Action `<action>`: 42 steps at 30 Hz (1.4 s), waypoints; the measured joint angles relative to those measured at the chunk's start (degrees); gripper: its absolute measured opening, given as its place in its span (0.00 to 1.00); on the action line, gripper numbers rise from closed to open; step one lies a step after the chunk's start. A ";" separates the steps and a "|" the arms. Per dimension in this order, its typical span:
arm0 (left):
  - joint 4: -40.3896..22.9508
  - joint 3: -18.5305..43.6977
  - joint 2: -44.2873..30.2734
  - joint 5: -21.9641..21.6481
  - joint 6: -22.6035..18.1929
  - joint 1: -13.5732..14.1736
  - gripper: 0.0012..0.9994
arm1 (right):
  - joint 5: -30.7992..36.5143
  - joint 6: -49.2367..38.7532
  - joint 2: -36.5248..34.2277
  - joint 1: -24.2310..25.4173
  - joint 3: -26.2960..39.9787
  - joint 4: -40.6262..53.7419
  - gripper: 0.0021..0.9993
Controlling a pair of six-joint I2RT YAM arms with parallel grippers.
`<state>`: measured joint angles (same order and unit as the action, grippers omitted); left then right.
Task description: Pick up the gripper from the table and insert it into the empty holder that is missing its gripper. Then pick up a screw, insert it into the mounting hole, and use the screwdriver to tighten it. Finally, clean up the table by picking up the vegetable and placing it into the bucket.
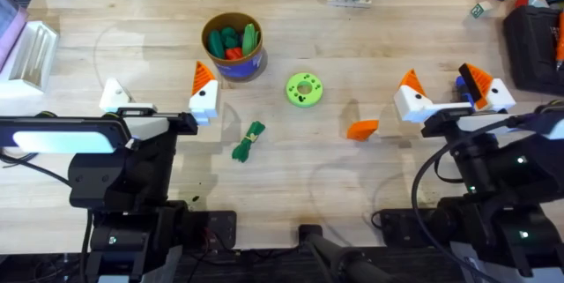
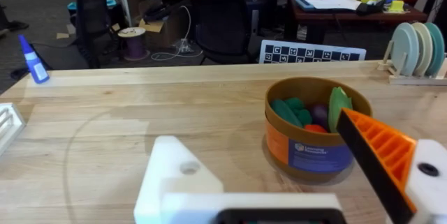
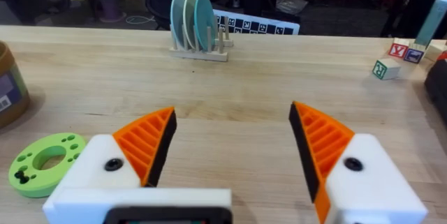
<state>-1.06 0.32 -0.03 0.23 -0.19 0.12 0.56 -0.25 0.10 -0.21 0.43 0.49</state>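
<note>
Right gripper [image 1: 445, 100], fingers apart, sits at three o'clock of the wedge [image 1: 362, 129], likely light, stiff, ribbed: pinch its flat sides.

The desk [image 1: 370, 54] is seen from above by the overhead camera, facing down and forward over both arm bases. Each wrist camera is set low and close behind its own tool, facing across the desk. The bucket [image 1: 233, 47] is shared by the overhead and left wrist views.
</note>
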 joint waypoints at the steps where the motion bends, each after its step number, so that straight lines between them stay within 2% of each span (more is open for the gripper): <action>1: 0.00 0.00 0.00 0.00 0.00 0.00 0.99 | 0.00 0.00 0.00 0.00 0.00 0.00 0.99; 13: -1.07 0.15 -0.02 0.59 -1.08 0.00 0.99 | 0.01 0.29 0.00 0.00 0.03 0.10 0.99; 16: -8.04 2.83 -0.27 0.99 -1.18 0.00 0.99 | 0.00 3.03 -0.12 0.00 2.00 4.35 0.99; 19: -14.37 9.54 -2.95 1.77 -1.51 0.00 0.99 | -0.19 6.23 -1.47 0.00 7.11 12.68 0.99; 24: -22.10 24.99 -12.05 3.87 -4.83 0.02 0.99 | -0.26 8.26 -8.18 0.00 21.56 24.57 0.99; 29: -36.49 40.62 -26.05 7.04 -6.94 0.00 0.99 | -0.32 9.04 -17.55 0.00 36.79 35.55 0.99; 31: -41.16 45.64 -32.22 9.95 -7.31 0.00 0.99 | -0.42 9.09 -21.47 0.00 41.56 39.76 0.99; 36: -43.02 50.00 -42.99 16.50 -7.56 0.02 0.99 | -0.44 9.09 -27.00 0.00 46.35 42.90 0.99; 42: -44.12 50.01 -49.49 22.75 -6.17 0.18 0.99 | -0.42 9.25 -27.21 0.00 46.40 43.36 0.99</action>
<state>-45.18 50.33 -49.52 22.98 -6.36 0.30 0.14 8.99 -27.11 -0.21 46.83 43.85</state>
